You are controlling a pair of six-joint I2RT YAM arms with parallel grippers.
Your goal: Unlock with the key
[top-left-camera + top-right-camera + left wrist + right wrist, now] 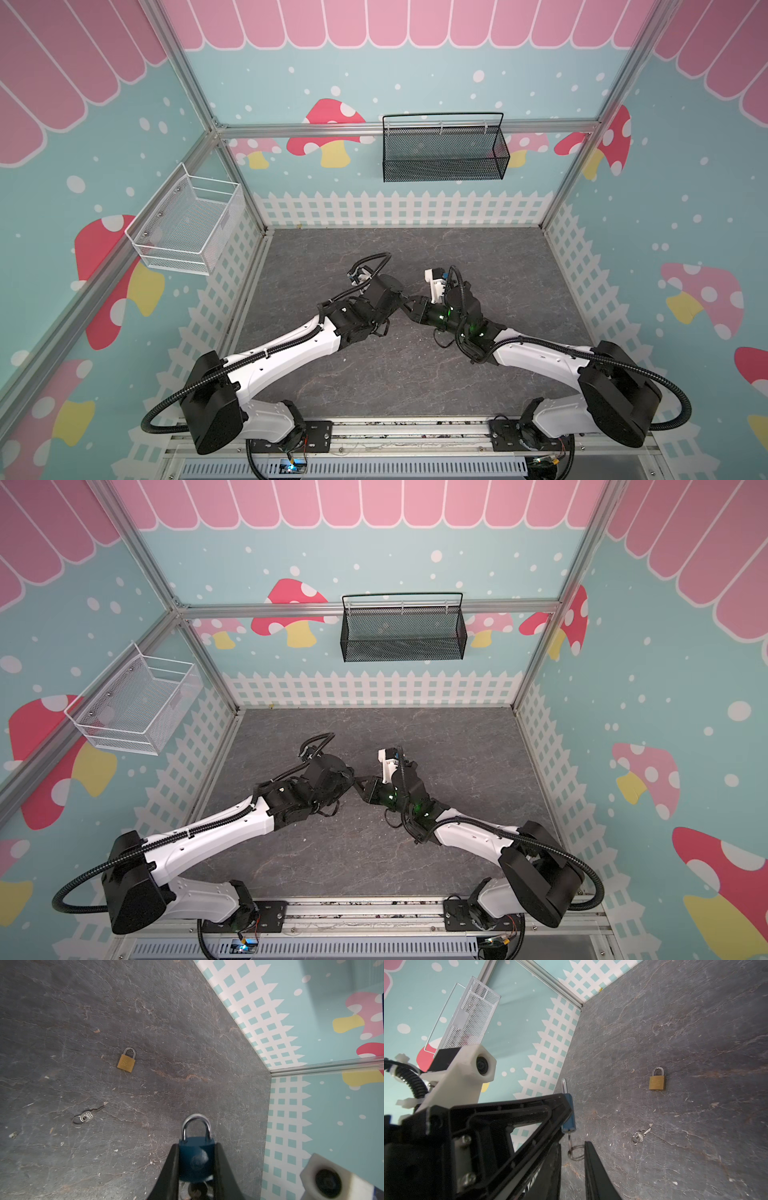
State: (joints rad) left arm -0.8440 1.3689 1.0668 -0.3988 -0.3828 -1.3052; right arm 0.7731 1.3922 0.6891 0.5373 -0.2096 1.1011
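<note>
Jaws of left gripper (196,1146) pinch blue padlock (196,1159) (by its body); right gripper (572,1147) parted around inserted key (569,1140).

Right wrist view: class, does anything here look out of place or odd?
Yes. A key on a ring hangs from the keyhole end of the blue padlock, which the left end effector clamps. The key seems ungripped between the parted jaws of the right end effector. A spare key lies loose on the table near the brass padlock.

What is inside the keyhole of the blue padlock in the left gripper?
A key with a wire ring sticks out of the blue padlock. Its blade is hidden inside the body, so its depth cannot be seen.
</note>
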